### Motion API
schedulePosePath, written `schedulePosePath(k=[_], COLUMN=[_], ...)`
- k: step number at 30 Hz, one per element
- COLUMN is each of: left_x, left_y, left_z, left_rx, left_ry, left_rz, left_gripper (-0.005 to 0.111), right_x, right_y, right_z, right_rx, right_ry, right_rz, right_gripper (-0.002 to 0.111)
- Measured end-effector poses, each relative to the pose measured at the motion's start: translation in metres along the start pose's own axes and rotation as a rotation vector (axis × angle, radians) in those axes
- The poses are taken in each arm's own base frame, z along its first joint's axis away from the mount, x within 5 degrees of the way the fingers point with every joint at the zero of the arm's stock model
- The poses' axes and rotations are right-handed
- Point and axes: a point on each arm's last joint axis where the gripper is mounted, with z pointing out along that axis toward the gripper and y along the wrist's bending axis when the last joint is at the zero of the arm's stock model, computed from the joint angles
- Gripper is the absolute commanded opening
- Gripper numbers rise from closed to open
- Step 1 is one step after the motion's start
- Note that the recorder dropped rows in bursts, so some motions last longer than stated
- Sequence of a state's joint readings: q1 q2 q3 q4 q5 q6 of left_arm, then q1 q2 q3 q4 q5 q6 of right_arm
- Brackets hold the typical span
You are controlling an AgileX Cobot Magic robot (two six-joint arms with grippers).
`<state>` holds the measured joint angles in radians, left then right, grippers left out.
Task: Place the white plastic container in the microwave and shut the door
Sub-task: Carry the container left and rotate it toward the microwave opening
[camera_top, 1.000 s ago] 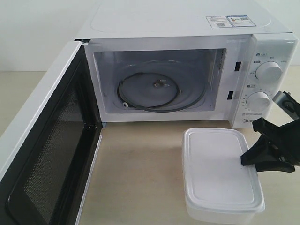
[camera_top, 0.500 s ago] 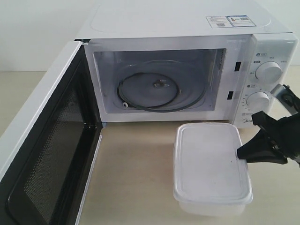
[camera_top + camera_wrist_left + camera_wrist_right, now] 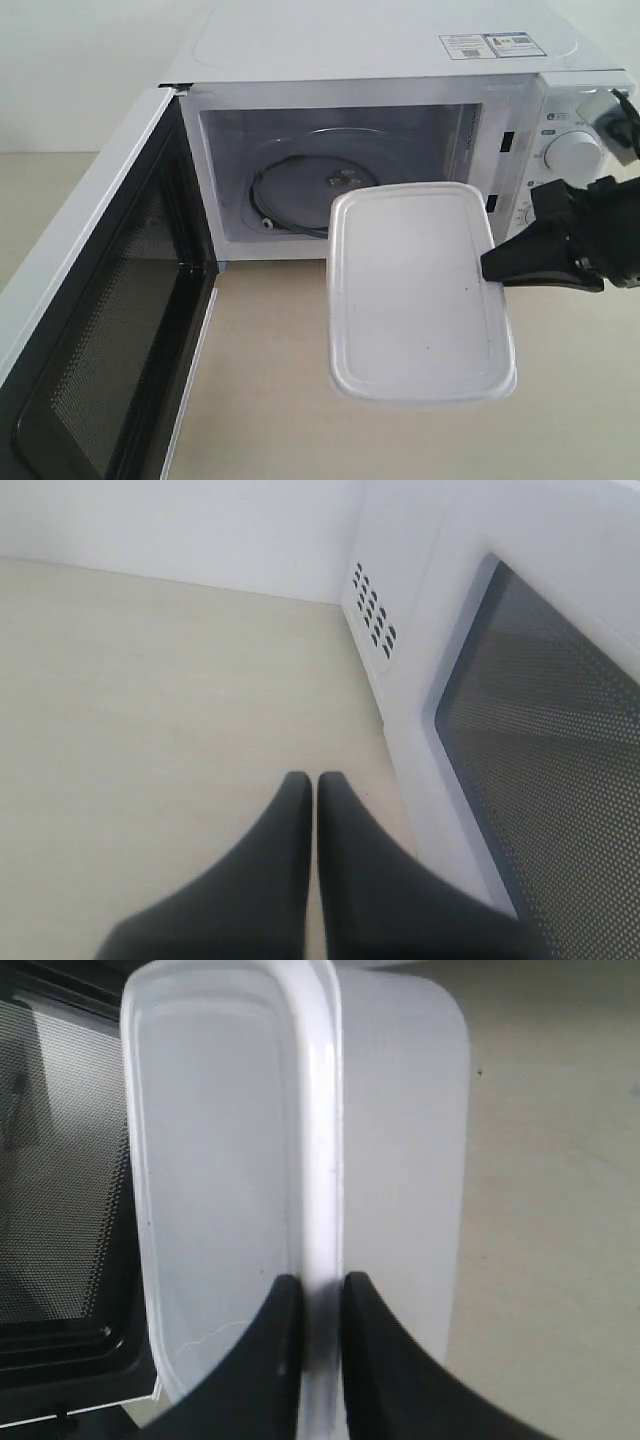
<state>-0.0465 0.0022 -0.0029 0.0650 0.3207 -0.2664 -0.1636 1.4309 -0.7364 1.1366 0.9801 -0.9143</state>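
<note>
The container (image 3: 420,290) hangs lid up before the open microwave (image 3: 380,40), its far end at the cavity mouth, right of centre; my right gripper (image 3: 492,268) holds it, jaws narrow, pinching the lid rim on its right edge; the door (image 3: 100,330) stands wide open to the left; the turntable (image 3: 300,185) shows inside; my left gripper (image 3: 315,785) is closed on nothing, fingertips together, over the table (image 3: 150,730) beside the door's outer face
</note>
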Motion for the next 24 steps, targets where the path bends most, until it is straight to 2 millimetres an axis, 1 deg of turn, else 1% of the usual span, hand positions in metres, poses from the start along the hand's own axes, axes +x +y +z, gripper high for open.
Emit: schedulePosePath(k=[2, 5, 8, 17, 21, 24], left_x=[0.000, 0.000, 0.000, 0.000, 0.000, 0.000], left_y=[0.000, 0.000, 0.000, 0.000, 0.000, 0.000], left_z=[0.000, 0.000, 0.000, 0.000, 0.000, 0.000], left_rx=[0.000, 0.000, 0.000, 0.000, 0.000, 0.000], left_ry=[0.000, 0.000, 0.000, 0.000, 0.000, 0.000], left_rz=[0.000, 0.000, 0.000, 0.000, 0.000, 0.000], left_gripper=[0.004, 0.004, 0.004, 0.004, 0.004, 0.004], right_x=[0.002, 0.011, 0.019, 0.041, 0.048, 0.050], right_y=[0.013, 0.028, 0.038, 0.063, 0.073, 0.076], right_z=[-0.006, -0.014, -0.025, -0.049, -0.059, -0.061], right_rx=[-0.004, -0.009, 0.010, 0.017, 0.019, 0.022], right_ry=[-0.031, -0.068, -0.133, -0.252, -0.286, -0.296], right_rz=[-0.039, -0.084, -0.121, -0.202, -0.241, -0.254], right_gripper=[0.000, 0.000, 0.000, 0.000, 0.000, 0.000])
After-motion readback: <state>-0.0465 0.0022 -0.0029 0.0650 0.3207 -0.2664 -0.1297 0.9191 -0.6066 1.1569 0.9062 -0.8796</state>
